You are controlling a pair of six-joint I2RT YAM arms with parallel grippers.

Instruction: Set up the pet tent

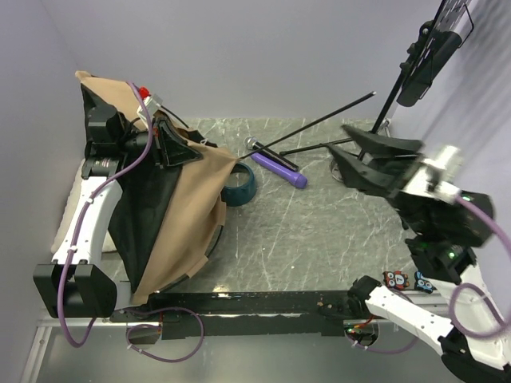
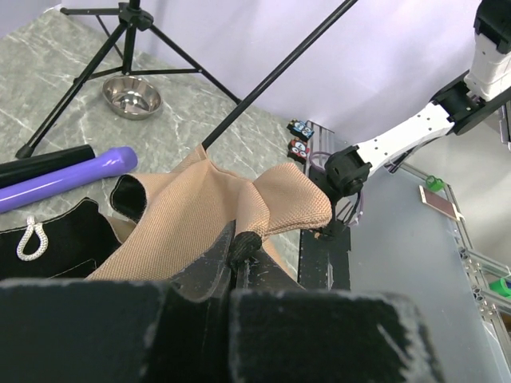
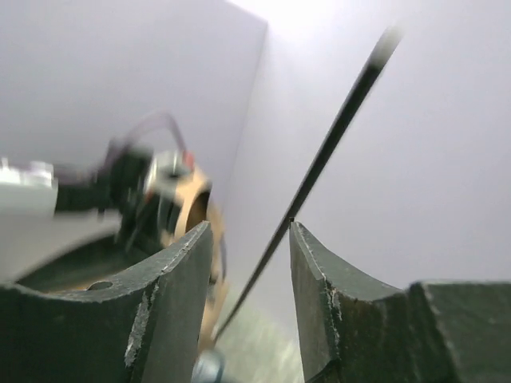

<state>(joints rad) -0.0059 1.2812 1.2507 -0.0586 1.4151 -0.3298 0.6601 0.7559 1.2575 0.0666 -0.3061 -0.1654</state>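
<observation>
The pet tent (image 1: 192, 207) lies collapsed at the left, tan fabric over a black base (image 1: 144, 215). My left gripper (image 1: 185, 152) holds its upper edge raised. In the left wrist view the jaws (image 2: 235, 243) are shut on a black corded edge of the tan fabric (image 2: 200, 215). A thin dark pole (image 1: 319, 124) runs from the tent's fold to the back right. My right gripper (image 1: 337, 140) hovers open near that pole. In the right wrist view the pole (image 3: 319, 167) shows in the gap of the right gripper (image 3: 250, 227), close to the right fingertip (image 3: 299, 235), not clamped.
A purple cylinder (image 1: 279, 169) and a teal bowl (image 1: 238, 190) lie beside the tent. A steel bowl (image 2: 132, 96) sits at the foot of a black tripod (image 1: 391, 100) at the back right. A black rail (image 1: 255, 303) edges the table's front.
</observation>
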